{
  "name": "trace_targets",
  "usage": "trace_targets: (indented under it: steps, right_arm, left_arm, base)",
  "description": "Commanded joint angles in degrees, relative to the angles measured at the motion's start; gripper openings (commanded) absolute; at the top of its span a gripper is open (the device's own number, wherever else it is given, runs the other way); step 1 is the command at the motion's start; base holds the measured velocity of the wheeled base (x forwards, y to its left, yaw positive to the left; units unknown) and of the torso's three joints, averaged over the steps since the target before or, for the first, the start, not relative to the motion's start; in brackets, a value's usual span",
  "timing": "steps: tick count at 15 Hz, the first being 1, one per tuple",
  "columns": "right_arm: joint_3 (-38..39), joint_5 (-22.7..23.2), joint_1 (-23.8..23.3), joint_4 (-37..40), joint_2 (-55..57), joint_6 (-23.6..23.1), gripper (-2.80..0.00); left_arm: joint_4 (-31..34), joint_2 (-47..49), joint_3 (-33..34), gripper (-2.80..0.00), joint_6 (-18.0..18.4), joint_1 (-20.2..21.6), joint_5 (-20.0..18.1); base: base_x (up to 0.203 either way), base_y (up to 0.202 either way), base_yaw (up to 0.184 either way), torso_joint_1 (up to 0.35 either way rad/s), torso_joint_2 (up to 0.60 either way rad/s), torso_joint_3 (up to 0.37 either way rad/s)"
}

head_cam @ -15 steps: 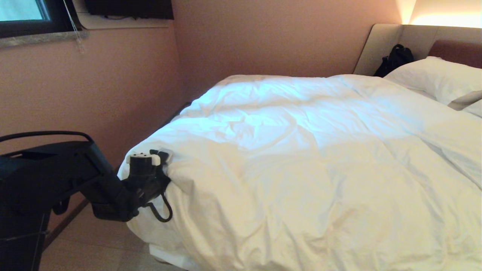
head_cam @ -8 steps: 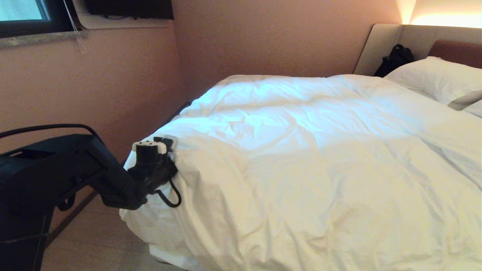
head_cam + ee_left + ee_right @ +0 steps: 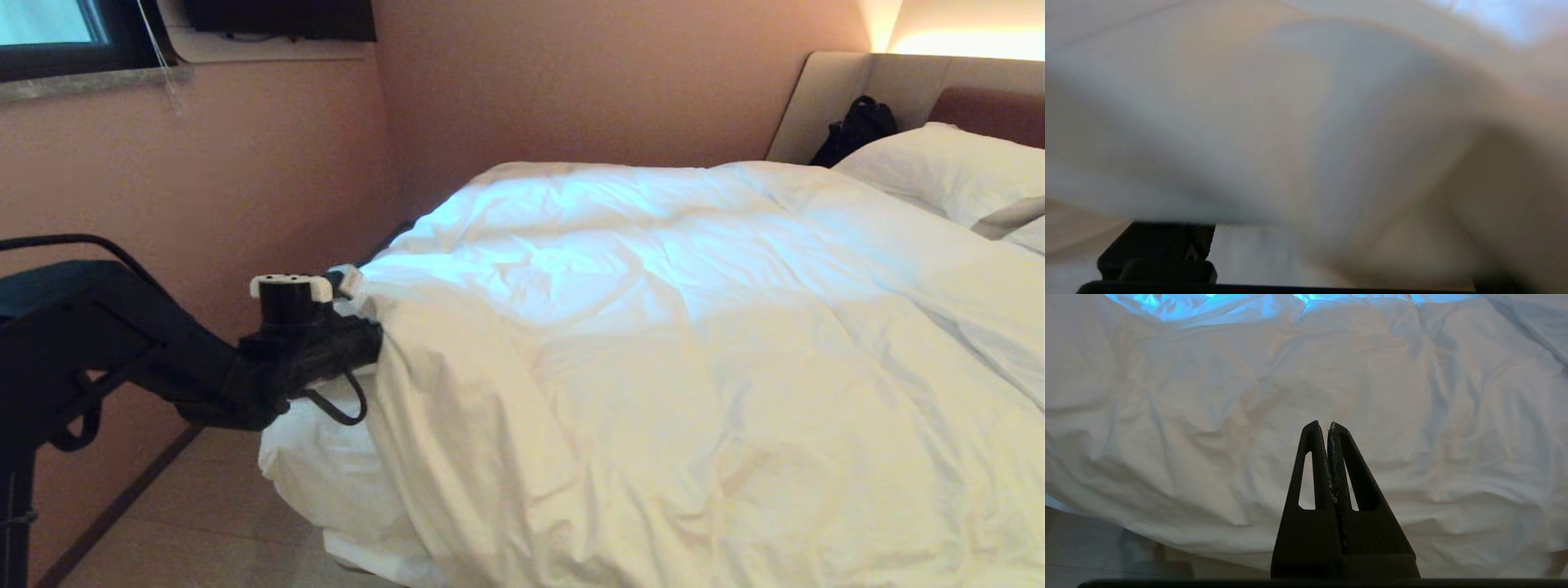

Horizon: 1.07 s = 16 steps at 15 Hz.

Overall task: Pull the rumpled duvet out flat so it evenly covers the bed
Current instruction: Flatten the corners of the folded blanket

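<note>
Head view, duvet (image 3: 653,343) covering bed (image 3: 824,98)

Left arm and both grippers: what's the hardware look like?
The left arm is matte black with bulky links, a thin black cable arching over it and a black cable loop hanging under the wrist. A white cap with dark holes tops its wrist. The right gripper has two black, tapered triangular fingers with slot cut-outs.

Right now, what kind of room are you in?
Most likely a bedroom, perhaps a hotel room: a wide bed under a white duvet, pillows against a padded headboard, and a window in the side wall.
</note>
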Motion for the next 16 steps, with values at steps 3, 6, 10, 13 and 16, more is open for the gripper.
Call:
trace_targets:
  steps: [3,6,10,13,16]
  right_arm:
    - [-0.03,-0.01,0.02,0.03,-0.02,0.0,-2.8]
    - [0.06,-0.01,0.02,0.03,-0.02,0.0,-2.8]
    - [-0.03,-0.01,0.02,0.03,-0.02,0.0,-2.8]
    - [0.05,-0.01,0.02,0.03,-0.02,0.0,-2.8]
    - [0.06,-0.01,0.02,0.03,-0.02,0.0,-2.8]
  left_arm:
    - [-0.67,-3.97,-0.45,0.0,-0.51,3.96,-1.35]
    - [-0.81,-5.3,-0.63,0.0,-0.69,5.94,-2.99]
    - [-0.81,-6.27,-0.47,0.0,-1.04,6.68,-4.19]
    - [-0.81,-5.72,-0.38,0.0,-1.04,6.77,-4.27]
    - [-0.81,-3.77,-0.65,0.0,-1.04,6.68,-4.67]
  base:
    - [0.0,0.0,0.0,0.0,0.0,0.0]
    - [0.0,0.0,0.0,0.0,0.0,0.0]
    - [0.0,0.0,0.0,0.0,0.0,0.0]
    - [0.0,0.0,0.0,0.0,0.0,0.0]
    - [0.0,0.0,0.0,0.0,0.0,0.0]
